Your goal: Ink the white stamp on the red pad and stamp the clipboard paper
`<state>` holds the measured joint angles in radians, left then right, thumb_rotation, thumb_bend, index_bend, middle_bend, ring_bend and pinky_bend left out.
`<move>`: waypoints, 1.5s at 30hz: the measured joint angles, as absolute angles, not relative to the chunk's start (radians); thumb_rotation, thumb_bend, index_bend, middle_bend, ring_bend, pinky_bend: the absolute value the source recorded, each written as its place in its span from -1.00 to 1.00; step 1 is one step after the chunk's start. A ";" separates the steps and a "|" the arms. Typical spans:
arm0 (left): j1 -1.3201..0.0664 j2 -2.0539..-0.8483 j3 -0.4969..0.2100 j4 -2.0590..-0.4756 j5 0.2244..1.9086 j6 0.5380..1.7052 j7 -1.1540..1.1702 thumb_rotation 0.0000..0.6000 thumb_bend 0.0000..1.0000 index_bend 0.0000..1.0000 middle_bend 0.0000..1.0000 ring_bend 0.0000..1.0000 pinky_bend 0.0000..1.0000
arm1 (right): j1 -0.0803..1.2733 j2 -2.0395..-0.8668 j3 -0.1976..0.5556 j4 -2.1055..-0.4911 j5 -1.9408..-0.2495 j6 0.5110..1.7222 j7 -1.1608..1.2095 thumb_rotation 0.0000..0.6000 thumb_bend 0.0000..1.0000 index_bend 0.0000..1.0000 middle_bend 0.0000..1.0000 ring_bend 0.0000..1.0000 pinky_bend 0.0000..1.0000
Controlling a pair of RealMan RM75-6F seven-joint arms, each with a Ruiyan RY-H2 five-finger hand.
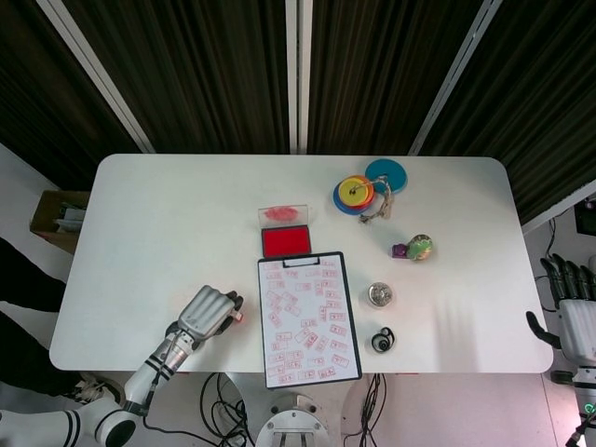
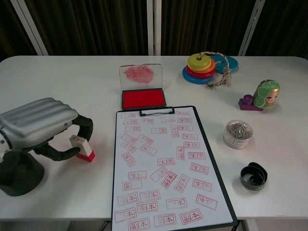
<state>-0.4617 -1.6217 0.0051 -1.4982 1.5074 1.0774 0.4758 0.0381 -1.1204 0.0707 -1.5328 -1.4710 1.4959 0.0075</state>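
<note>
The white stamp with its red base stands slightly tilted on the table, left of the clipboard. My left hand arches over it, fingers curled down on its far side and thumb low on its near side; I see no firm grip. In the head view the stamp peeks out at the fingertips of the left hand. The red pad lies with its lid up just beyond the clipboard, whose paper carries several red prints. My right hand hangs off the table's right edge, fingers apart.
A stack of coloured rings with a cord sits at the back right. A green doll, a round tin of clips and a black coil lie right of the clipboard. A cardboard box stands beside the table's left edge.
</note>
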 measured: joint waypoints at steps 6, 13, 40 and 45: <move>-0.467 -1.622 0.001 -1.500 1.492 1.073 0.458 1.00 -0.24 0.15 0.14 0.96 1.00 | 0.039 -1.122 0.070 -1.526 -1.471 1.492 0.012 1.00 -0.56 -1.00 -1.00 -1.00 -1.00; -0.476 -1.611 -0.015 -1.520 1.477 1.070 0.387 1.00 -0.24 0.21 0.20 0.99 1.00 | 0.036 -1.124 0.072 -1.514 -1.476 1.502 0.025 1.00 -0.56 -1.00 -1.00 -1.00 -1.00; -0.831 -1.802 -0.296 -1.112 1.321 0.851 0.136 1.00 -0.24 0.28 0.27 1.00 1.00 | 0.024 -1.091 0.076 -1.529 -1.474 1.523 0.034 1.00 -0.56 -1.00 -1.00 -1.00 -1.00; -0.886 -1.857 -0.309 -0.982 1.291 0.800 0.086 1.00 -0.24 0.28 0.27 1.00 1.00 | 0.023 -1.081 0.081 -1.534 -1.466 1.519 0.038 1.00 -0.56 -1.00 -1.00 -1.00 -1.00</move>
